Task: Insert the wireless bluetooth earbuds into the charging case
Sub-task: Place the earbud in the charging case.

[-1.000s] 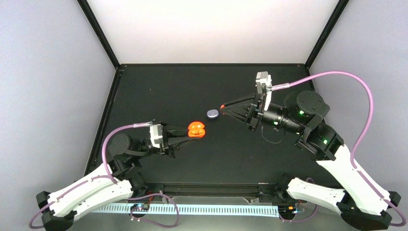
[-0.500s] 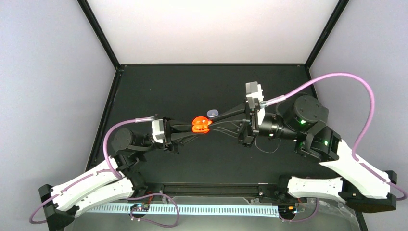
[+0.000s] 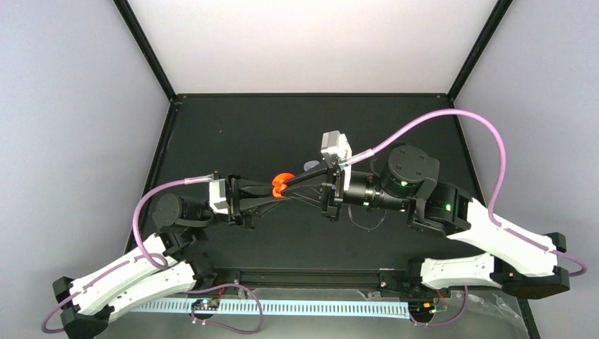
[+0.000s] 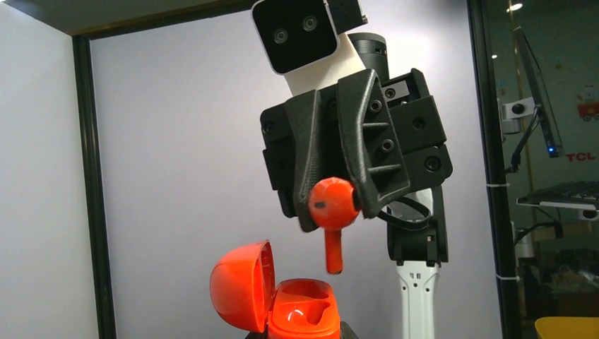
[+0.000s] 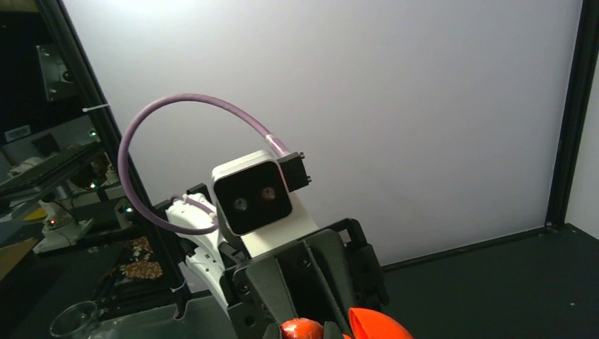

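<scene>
The left end effector (image 3: 272, 192) grips the open charging case (image 4: 305, 318); the right end effector (image 4: 336, 189) pinches an earbud (image 4: 332, 206) just above it; no bud looks seated yet.

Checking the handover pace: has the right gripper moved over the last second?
Yes. The right gripper, holding an earbud, went left: its fingertips moved from right of the small grey disc to left of it, by the orange case.
</scene>
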Robot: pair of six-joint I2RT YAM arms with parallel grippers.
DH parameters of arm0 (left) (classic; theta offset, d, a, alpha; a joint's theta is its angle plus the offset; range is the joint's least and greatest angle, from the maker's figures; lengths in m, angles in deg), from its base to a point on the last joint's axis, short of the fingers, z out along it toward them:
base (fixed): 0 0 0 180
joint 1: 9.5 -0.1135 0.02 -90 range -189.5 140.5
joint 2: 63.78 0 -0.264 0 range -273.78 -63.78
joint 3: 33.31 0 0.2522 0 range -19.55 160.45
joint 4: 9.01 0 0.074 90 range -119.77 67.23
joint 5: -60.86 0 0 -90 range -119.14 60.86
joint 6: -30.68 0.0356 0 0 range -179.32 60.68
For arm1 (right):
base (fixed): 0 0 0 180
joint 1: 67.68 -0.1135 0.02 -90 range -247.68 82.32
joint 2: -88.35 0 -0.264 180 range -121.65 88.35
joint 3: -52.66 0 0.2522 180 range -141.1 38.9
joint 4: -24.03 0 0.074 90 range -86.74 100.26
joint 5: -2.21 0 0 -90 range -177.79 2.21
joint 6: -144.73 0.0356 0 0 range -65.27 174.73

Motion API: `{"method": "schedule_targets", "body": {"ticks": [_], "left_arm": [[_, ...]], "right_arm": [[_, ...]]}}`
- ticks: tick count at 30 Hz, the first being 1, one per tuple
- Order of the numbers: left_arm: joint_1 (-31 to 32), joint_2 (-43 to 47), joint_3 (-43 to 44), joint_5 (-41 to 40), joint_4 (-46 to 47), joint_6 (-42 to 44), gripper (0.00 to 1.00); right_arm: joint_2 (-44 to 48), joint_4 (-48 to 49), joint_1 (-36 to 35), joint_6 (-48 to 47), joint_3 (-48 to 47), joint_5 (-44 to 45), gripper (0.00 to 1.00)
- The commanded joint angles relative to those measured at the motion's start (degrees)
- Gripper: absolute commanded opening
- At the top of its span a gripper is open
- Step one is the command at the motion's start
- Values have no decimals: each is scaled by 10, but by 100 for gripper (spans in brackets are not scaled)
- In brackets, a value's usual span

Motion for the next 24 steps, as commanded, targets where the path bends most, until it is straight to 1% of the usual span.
{"method": "schedule_targets", "body": {"ticks": [1,24], "left_arm": [[4,3,15,14,13,-5,2],[4,5,17,13,19,-10,2]], "right_arm": [[-3,18,-4,-9,7,30,3],[-14,17,-4,-5,16,26,3]]}}
